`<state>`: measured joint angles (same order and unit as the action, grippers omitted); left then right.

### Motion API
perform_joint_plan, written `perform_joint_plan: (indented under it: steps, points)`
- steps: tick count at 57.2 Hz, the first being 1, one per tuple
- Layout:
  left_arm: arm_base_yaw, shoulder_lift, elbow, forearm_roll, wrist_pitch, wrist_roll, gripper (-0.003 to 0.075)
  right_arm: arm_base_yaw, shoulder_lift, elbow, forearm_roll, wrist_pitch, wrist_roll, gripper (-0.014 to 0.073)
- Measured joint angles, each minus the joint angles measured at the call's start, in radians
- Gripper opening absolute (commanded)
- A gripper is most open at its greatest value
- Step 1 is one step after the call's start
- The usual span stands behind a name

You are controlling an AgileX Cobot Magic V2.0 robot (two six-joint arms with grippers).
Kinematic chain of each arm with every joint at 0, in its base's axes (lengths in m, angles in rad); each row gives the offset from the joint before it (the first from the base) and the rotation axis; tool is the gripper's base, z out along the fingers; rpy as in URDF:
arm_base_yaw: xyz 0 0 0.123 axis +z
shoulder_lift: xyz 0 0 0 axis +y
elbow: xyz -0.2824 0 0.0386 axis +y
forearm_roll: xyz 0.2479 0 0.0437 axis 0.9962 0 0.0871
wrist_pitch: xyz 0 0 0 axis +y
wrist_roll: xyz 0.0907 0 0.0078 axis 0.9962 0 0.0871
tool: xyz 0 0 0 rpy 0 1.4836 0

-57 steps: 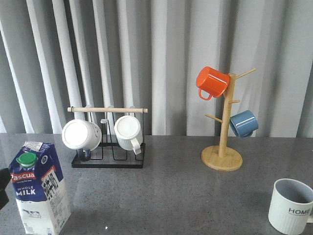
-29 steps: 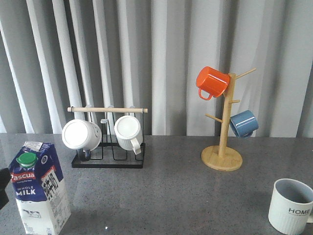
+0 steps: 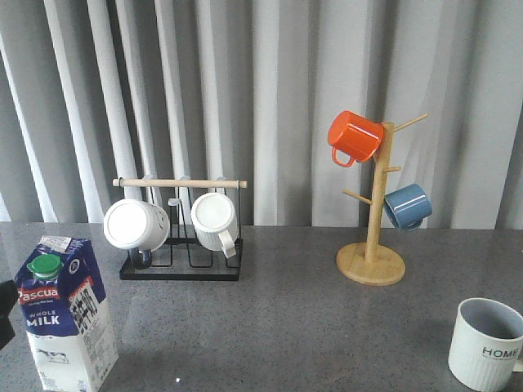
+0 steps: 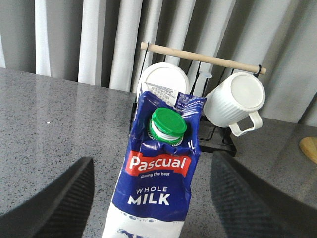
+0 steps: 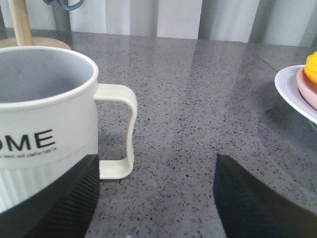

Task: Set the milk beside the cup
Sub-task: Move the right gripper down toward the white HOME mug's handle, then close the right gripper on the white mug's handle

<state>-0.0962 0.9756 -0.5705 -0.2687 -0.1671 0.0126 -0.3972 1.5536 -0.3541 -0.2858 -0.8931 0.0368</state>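
Milk: I am seeing the milk [image 3: 67, 314] standing upright at the near left of the grey desk [image 3: 278, 327], green cap [image 4: 168, 124] on top, red Pascual label facing my left wrist camera.
Cup: the cup [image 3: 485, 345] with HOME lettering is sitting at the near right of the desk, well apart from the milk; its handle [image 5: 121, 130] is showing in the right wrist view.
Left jaws: the left gripper [image 4: 153, 198] is holding its fingers [image 4: 54, 201] spread wide, one on each side of the carton; I am seeing clear gaps on both sides, so nothing is being gripped.
Right jaws: the right gripper [image 5: 153, 198] is also standing wide, one finger [image 5: 54, 203] lying in front of the cup's lower wall; I cannot tell whether it is touching.
Rack: a black wire rack [image 3: 181, 249] with a wooden bar is carrying two white ribbed mugs [image 3: 135, 224] behind the milk.
Mug tree: a wooden mug tree [image 3: 373, 237] is holding an orange mug [image 3: 354, 137] and a blue mug [image 3: 406, 206].
Plate: a white plate [image 5: 297, 96] with something yellow is showing at the edge of the right wrist view.
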Motion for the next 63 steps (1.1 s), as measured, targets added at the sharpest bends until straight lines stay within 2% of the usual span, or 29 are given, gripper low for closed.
perform_joint_plan:
  steps: [63]
  points:
    - [0.0, 0.0, 0.0, 0.0, 0.0, 0.0, 0.0489, 0.0, 0.187, -0.153, -0.034, -0.01, 0.008, 0.0472]
